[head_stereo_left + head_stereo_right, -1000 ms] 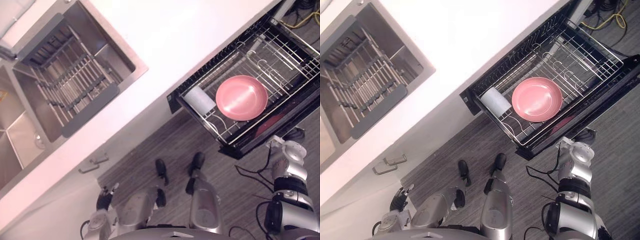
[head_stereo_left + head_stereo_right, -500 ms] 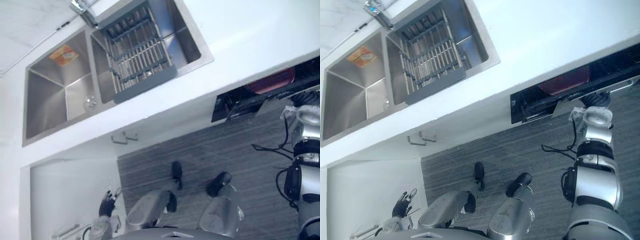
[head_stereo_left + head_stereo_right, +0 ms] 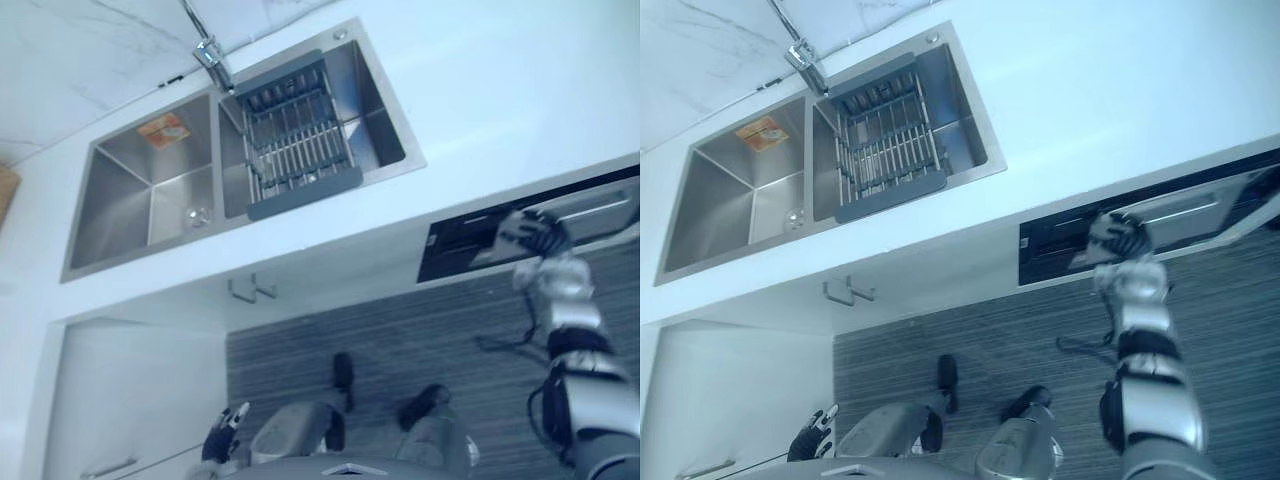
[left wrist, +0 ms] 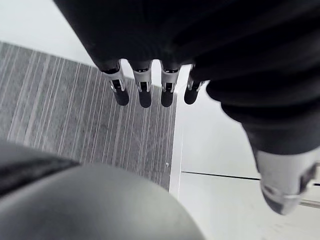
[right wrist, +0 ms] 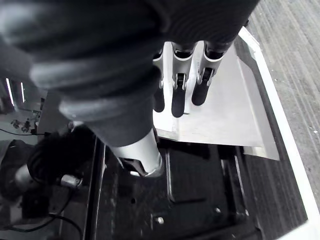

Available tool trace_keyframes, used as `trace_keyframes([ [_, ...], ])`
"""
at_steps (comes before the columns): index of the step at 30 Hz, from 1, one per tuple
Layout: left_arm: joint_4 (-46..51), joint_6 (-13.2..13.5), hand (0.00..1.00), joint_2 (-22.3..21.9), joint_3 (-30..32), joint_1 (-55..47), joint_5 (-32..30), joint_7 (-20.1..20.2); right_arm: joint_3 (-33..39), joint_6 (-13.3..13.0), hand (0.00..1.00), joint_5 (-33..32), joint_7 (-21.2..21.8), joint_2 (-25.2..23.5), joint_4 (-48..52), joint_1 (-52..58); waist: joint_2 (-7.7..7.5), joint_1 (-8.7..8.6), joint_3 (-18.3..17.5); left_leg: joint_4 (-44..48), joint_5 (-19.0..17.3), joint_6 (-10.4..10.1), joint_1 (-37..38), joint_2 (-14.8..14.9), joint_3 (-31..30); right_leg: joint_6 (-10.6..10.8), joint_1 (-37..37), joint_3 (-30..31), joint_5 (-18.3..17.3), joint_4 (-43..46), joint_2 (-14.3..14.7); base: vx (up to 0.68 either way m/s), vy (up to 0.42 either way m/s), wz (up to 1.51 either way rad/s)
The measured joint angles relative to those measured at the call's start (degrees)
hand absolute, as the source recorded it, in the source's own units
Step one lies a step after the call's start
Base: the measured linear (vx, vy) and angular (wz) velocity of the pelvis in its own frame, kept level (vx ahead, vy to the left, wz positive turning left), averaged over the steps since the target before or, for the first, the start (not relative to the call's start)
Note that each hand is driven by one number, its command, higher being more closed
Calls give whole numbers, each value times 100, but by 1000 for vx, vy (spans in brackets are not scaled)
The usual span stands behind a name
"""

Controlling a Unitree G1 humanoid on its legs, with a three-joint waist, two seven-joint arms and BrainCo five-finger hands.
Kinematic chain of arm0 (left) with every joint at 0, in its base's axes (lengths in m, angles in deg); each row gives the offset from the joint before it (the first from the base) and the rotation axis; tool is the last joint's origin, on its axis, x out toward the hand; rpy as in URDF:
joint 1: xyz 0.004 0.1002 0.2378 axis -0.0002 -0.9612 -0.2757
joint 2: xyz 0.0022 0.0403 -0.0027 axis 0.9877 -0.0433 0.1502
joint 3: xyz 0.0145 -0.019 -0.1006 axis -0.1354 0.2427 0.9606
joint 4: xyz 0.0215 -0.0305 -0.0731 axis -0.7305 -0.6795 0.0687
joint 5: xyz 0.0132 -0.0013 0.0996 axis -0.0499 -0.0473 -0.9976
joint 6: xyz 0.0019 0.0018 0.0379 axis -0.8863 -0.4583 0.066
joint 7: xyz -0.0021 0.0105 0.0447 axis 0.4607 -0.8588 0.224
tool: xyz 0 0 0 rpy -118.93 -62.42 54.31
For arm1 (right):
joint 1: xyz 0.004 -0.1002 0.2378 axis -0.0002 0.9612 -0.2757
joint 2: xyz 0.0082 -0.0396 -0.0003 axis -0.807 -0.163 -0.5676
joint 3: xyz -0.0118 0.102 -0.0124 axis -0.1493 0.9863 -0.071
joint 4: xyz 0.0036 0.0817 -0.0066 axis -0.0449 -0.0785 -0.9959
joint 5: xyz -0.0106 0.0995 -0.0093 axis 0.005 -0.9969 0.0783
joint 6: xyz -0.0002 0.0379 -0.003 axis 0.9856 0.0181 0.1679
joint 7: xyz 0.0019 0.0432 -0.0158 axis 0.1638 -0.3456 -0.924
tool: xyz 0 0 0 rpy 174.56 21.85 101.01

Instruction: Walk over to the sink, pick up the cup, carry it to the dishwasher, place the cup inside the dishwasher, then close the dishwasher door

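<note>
The step in hand looks to be the last one: shutting the silver metal dishwasher door [image 5: 225, 112], which stands partly raised before the black built-in dishwasher [image 3: 452, 243] under the edge of the white table [image 3: 500, 90]. The right robot hand [image 3: 1118, 236] is up at one end of that door, its fingers [image 5: 178, 100] straight and slightly apart, with the dark tips at the bare metal panel and clamped on nothing. Whether they actually press on it is hard to tell. To do this well, I judge the push should come from flat fingers placed nearer the door's middle than its corner, so the panel swings evenly. The arm should follow the door's arc and keep the fingertips out of the narrowing gap at the black frame. Pressure should last until the door sits flush and latches. The cup is hidden, and since neither hand holds it, I judge it lies inside the dishwasher. The left robot hand [image 3: 816, 430] hangs low by the white cabinet front, fingers straight and holding nothing.
</note>
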Motion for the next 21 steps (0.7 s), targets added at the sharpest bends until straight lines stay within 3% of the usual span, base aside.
trace_keyframes([
  [1, -20, -10, 0, 10, 64, -4, 36, -4, 98, -74, 0, -103, 21, -243, 56, 253, -93, 0, -22, 0, -45, 3, 43, 31, 61, -3, 37, 29, 26, -73, 57, -1, -74, -33],
  [3, -132, -13, 0, 60, 459, -31, 79, -22, 344, -253, 0, -421, 257, -1097, 113, 1171, -419, -30, -157, -3, -180, 81, 168, 150, 186, -5, 159, 179, 161, -417, 311, 18, -78, -42],
  [7, -267, 8, 0, 141, 736, -25, 78, -88, 575, -620, 0, -501, 457, -1988, -303, 2226, -715, -210, -317, -35, -302, 233, 350, 280, 474, -13, 354, 484, 483, -1050, 679, 36, -51, -48],
  [11, -429, 69, 0, 156, 891, 198, 78, -142, 666, -711, 0, -537, 874, -2218, -1212, 2635, -841, -286, -373, -38, -387, 270, 548, 307, 620, -9, 609, 633, 633, -1373, 818, 29, -8, -26],
  [15, -565, 93, 0, 217, 898, 303, 78, -176, 673, -750, 0, -266, 1241, -2412, -1502, 2780, -1026, -284, -484, -41, -451, 300, 696, 287, 624, -3, 768, 628, 605, -1419, 814, 39, 3, 1],
  [21, -627, -17, 0, 361, 891, 372, 12, -214, 664, -629, 0, -158, 1447, -2457, -1511, 2818, -1335, -212, -610, -41, -599, 496, 901, 105, 439, 189, 807, 623, 116, -651, 451, 75, 19, 21],
])
